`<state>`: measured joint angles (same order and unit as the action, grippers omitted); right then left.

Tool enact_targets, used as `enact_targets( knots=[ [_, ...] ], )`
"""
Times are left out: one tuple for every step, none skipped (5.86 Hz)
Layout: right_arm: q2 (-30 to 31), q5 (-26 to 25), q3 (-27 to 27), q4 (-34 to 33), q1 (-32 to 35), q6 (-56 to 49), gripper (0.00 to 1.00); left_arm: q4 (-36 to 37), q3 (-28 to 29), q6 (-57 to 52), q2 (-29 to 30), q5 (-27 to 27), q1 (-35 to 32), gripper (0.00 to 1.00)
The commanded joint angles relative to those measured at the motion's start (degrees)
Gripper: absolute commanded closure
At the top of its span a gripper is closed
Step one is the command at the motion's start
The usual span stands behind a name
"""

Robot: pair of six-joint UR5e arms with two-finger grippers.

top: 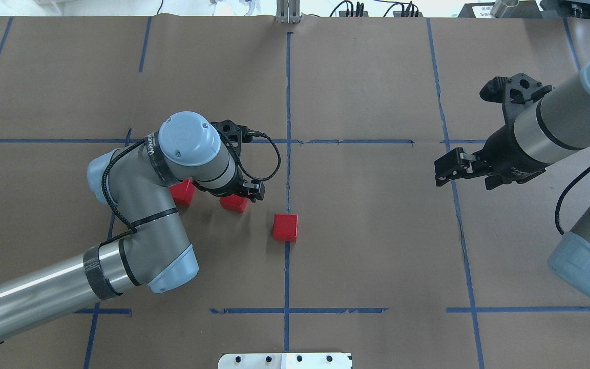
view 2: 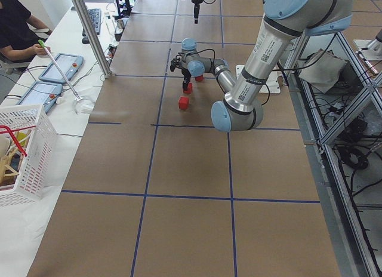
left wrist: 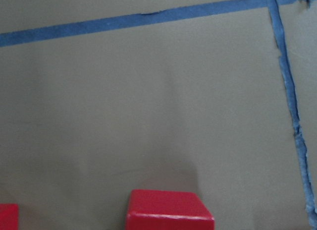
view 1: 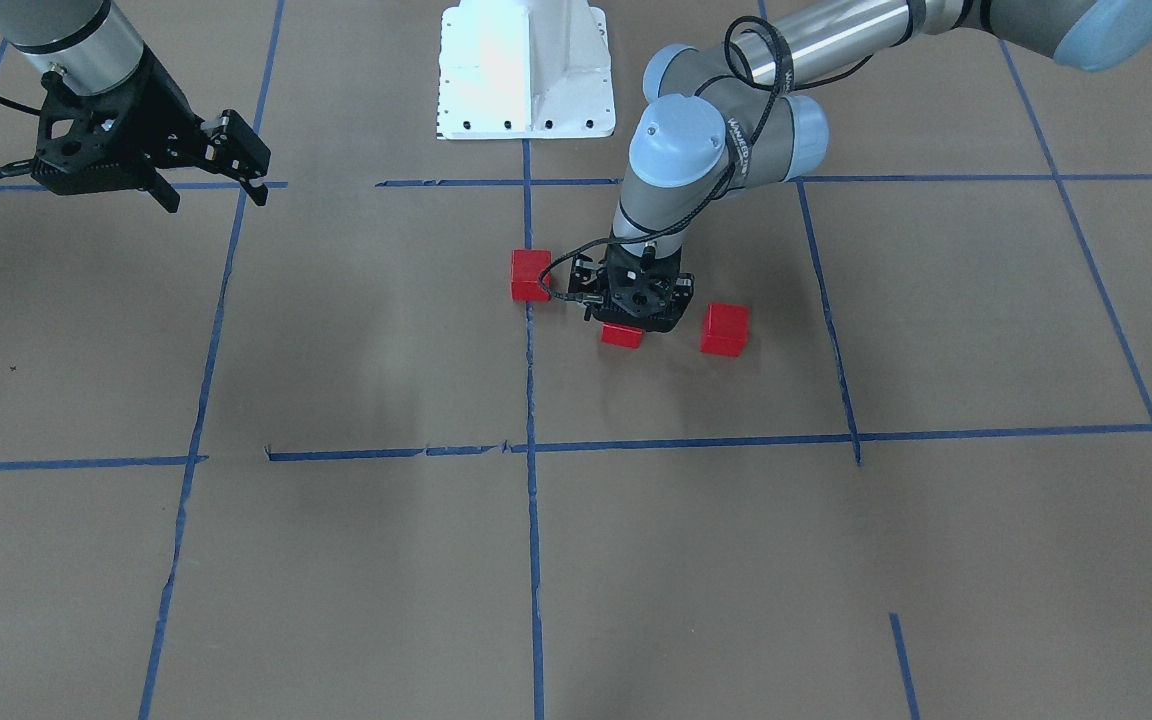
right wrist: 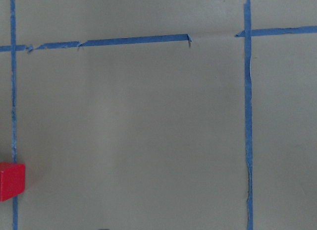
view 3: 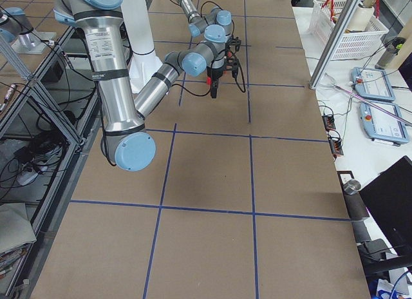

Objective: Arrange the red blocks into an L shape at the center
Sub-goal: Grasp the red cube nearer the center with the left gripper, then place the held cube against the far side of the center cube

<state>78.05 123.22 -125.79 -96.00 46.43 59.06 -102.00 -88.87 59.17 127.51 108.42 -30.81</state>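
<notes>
Three red blocks lie near the table's center. In the front-facing view one block (view 1: pixel 530 276) sits on the middle blue line, one (view 1: pixel 724 330) lies apart to the right, and one (view 1: pixel 622 336) peeks out under my left gripper (view 1: pixel 638 322). The left gripper is lowered to the table over that middle block (top: pixel 233 203); its fingers are still mostly open and are closing. The left wrist view shows this block (left wrist: pixel 171 212) at the bottom edge. My right gripper (view 1: pixel 216 200) hangs open and empty, high and far from the blocks.
Blue tape lines (view 1: pixel 530 440) divide the brown paper table into squares. The white robot base plate (view 1: pixel 526 70) stands at the robot's edge. A white basket (view 2: pixel 24 151) and an operator (view 2: pixel 15 26) are beyond the far side of the table.
</notes>
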Motion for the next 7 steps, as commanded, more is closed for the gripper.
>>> enact_targets(
  knots=[
    [0.1, -0.1, 0.3, 0.0, 0.0, 0.0, 0.00, 0.1, 0.0, 0.2, 0.5, -2.0, 0.1, 0.99],
    [0.7, 0.0, -0.1, 0.0, 0.1, 0.0, 0.00, 0.3, 0.4, 3.0, 3.5, -2.6, 0.1, 1.00],
    [0.9, 0.0, -0.1, 0.0, 0.1, -0.1, 0.00, 0.7, 1.6, 11.5, 6.0, -3.0, 0.4, 1.00],
    [1.1, 0.0, -0.1, 0.0, 0.1, -0.1, 0.00, 0.8, 3.9, 19.3, 9.1, -7.8, 2.8, 1.00],
    [1.1, 0.0, 0.0, 0.0, 0.1, 0.0, 0.00, 0.8, 4.2, 19.7, 9.4, -10.4, 4.3, 1.00],
    [1.1, 0.0, -0.1, 0.0, 0.1, 0.0, 0.00, 0.9, 4.2, 19.8, 9.4, -10.7, 5.1, 1.00],
    [1.1, 0.0, -0.1, 0.0, 0.1, 0.0, 0.00, 1.1, 4.3, 19.8, 9.0, -11.9, 6.8, 0.99]
  ],
)
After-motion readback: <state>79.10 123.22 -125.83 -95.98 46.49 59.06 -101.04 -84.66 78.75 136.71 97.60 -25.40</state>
